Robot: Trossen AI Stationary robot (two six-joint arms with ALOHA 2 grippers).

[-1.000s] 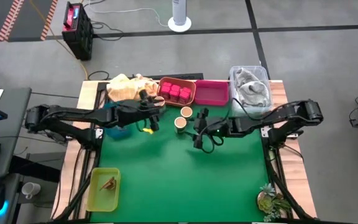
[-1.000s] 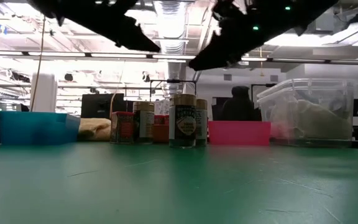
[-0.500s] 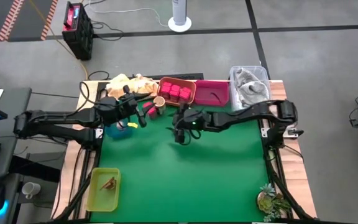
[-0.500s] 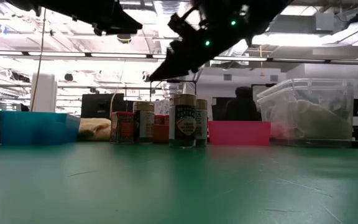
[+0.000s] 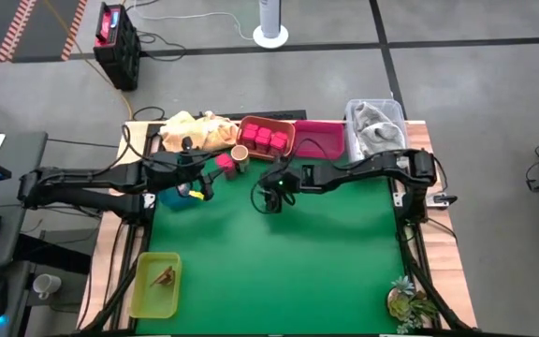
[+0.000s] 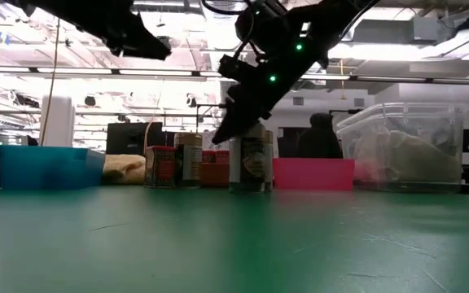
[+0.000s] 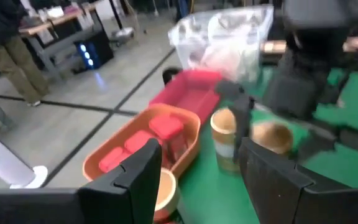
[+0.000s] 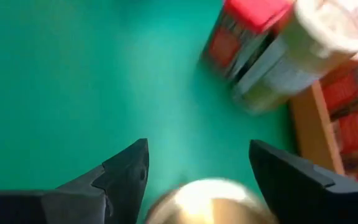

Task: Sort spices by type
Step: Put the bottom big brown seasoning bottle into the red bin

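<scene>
My right gripper [image 5: 270,195] hangs open over the back middle of the green mat. A tan round jar [image 8: 201,200] shows between its fingers in the right wrist view; I cannot tell whether they touch it. In the low view that gripper [image 6: 228,122] stands just above a labelled jar [image 6: 251,163]. A pink-red box [image 5: 223,165] and another jar [image 5: 240,154] stand on the mat beside the orange tray [image 5: 288,148], which holds pink-red cubes [image 5: 266,139]. My left gripper [image 7: 201,163] is open and holds nothing, over the teal tray [image 5: 178,198].
A magenta tray [image 5: 318,140] and a clear open container [image 5: 377,126] stand along the far edge. A pale yellow cloth [image 5: 193,127] lies at the far left. A yellow-green tray [image 5: 155,284] with a brown twiggy piece [image 5: 165,275] sits near left. The mat's near half is bare.
My right gripper has moved toward the table's left edge and down, tipping further downward, until it hangs over the jars at the back middle. My left gripper has drawn back toward the table's left edge, away from the jar and box beside the orange tray.
</scene>
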